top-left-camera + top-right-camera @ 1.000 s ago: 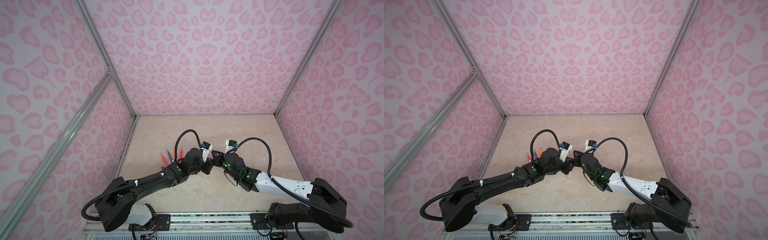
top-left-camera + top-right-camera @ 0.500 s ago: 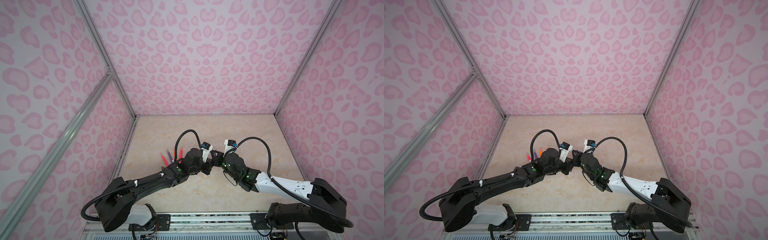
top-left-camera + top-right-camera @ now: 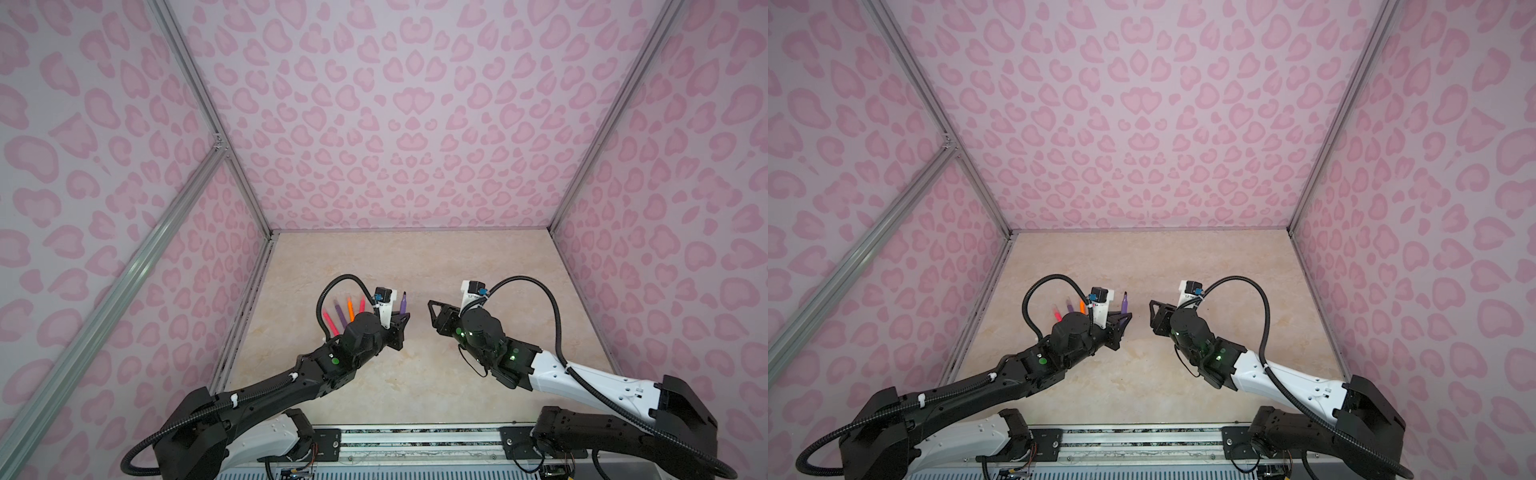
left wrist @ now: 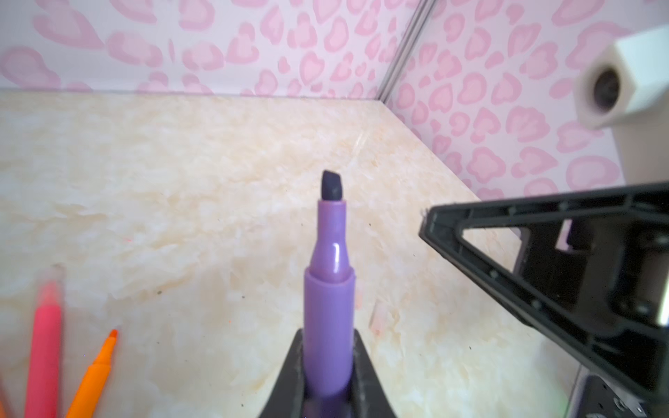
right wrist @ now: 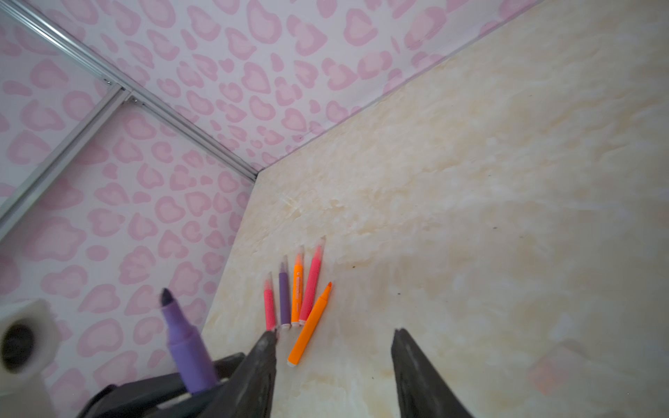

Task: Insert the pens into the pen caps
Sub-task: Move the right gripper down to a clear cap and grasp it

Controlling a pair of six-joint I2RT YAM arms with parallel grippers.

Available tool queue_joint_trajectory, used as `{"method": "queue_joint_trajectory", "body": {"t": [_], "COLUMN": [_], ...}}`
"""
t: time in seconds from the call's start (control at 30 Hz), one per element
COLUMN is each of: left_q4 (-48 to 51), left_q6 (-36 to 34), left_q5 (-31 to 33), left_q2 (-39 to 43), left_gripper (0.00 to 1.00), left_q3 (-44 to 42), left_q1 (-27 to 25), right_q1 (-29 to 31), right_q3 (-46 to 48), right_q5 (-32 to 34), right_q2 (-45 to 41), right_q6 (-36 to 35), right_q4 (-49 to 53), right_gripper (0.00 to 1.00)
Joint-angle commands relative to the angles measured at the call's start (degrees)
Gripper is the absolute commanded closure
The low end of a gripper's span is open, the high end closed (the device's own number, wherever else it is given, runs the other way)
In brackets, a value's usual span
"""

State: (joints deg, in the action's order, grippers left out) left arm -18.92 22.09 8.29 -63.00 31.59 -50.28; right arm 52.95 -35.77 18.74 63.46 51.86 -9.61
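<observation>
My left gripper [image 3: 404, 323] [image 4: 328, 336] is shut on a purple pen [image 3: 403, 305] [image 3: 1124, 302] [image 4: 328, 296] [image 5: 184, 340]. The pen points up and away, and its dark chisel tip is bare. My right gripper [image 3: 434, 319] [image 3: 1154, 318] [image 5: 333, 332] hangs open and empty to its right, a short gap away. On the table at the left several pens lie fanned out: pink [image 5: 268, 304], purple [image 5: 284, 296], orange [image 5: 297, 289] and pink [image 5: 312, 282] with clear pen caps [image 5: 320, 244] on their tips, plus an uncapped orange pen [image 5: 311, 325]. A faint loose cap [image 4: 380, 313] lies below the grippers.
The beige marble table [image 3: 415, 257] is enclosed by pink heart-patterned walls [image 3: 395, 124] at the back and on both sides. A metal rail [image 3: 415, 436] runs along the front edge. The fanned pens [image 3: 345, 316] lie just behind my left wrist.
The two grippers, nearly touching a second ago, have drawn apart. My right gripper has opened and backed to the right. The left keeps the purple pen.
</observation>
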Motion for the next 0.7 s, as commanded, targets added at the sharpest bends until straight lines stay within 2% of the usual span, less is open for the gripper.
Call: {"method": "queue_joint_trajectory", "body": {"t": [0.0, 0.1, 0.17, 0.27, 0.4, 0.57, 0.67], "left_q4": [-5.43, -3.34, -3.37, -2.03, -1.85, 0.41, 0.96], "left_q6": [-4.64, -5.44, -5.89, -6.13, -4.93, -4.44, -3.88], "left_q5": [6.25, 14.79, 14.66, 13.33, 14.04, 13.9, 12.63], "left_q2": [0.96, -0.54, -1.82, -3.88, -5.58, -6.76, -7.21], "left_gripper": [0.97, 0.96, 0.96, 0.96, 0.96, 0.97, 0.96], "left_q3": [-0.67, -0.62, -0.35, 1.59, 2.13, 3.99, 4.58], "left_q1": [-0.42, -0.44, -0.43, -0.43, -0.43, -0.45, -0.43], "right_q1": [0.12, 0.14, -0.2, -0.97, -0.98, -1.06, -1.05], "right_q3": [2.89, 7.05, 10.83, 15.49, 18.16, 16.29, 13.25], "right_q5": [7.64, 13.03, 15.61, 15.2, 14.11, 12.62, 10.56], "right_q2": [-4.34, -8.13, -10.02, -12.87, -14.27, -9.15, -2.3], "right_q6": [-0.53, 0.55, 1.95, 3.68, 2.06, 1.58, 0.62], "right_q4": [8.5, 13.14, 13.72, 13.36, 10.55, 10.54, 10.31], "right_gripper": [0.44, 0.42, 0.41, 0.41, 0.4, 0.39, 0.39]}}
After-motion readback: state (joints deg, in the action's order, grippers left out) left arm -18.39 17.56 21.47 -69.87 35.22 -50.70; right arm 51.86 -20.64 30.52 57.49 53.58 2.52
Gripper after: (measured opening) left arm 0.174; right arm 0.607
